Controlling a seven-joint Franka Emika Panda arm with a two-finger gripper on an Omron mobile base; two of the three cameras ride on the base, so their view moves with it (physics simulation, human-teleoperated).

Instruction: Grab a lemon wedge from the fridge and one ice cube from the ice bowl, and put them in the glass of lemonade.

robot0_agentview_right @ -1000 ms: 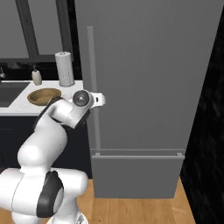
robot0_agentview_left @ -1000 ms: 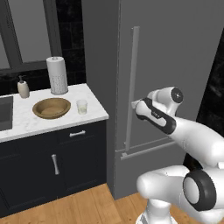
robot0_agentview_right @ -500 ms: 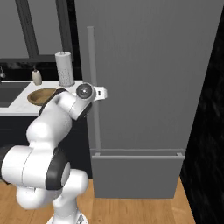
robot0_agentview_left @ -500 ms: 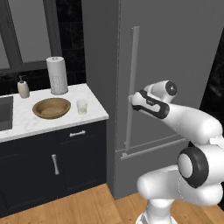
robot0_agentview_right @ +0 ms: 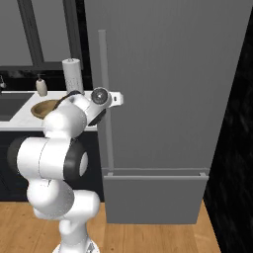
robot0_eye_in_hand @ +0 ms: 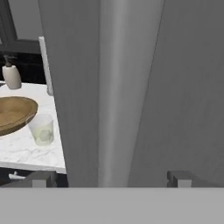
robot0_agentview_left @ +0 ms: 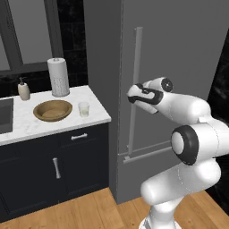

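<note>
Step in hand, I'd say: get the fridge [robot0_agentview_left: 179, 53] open, as the door is shut w/ the lemon wedge presumably inside. The gripper [robot0_agentview_left: 132, 94] is spread wide, still short of the handle [robot0_agentview_left: 135, 85], bar centred between the fingertips [robot0_eye_in_hand: 180, 178] in the hand view (nothing held). Close squarely on it, then pull along the door's arc; ice bowl [robot0_agentview_left: 53, 110] & glass of lemonade [robot0_agentview_left: 83, 108] wait on the counter [robot0_agentview_left: 27, 127].

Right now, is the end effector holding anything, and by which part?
Nothing is held. The end effector is open, its fingertips lined up with but still short of the fridge handle, not closed on it. The fridge door is shut.
</note>
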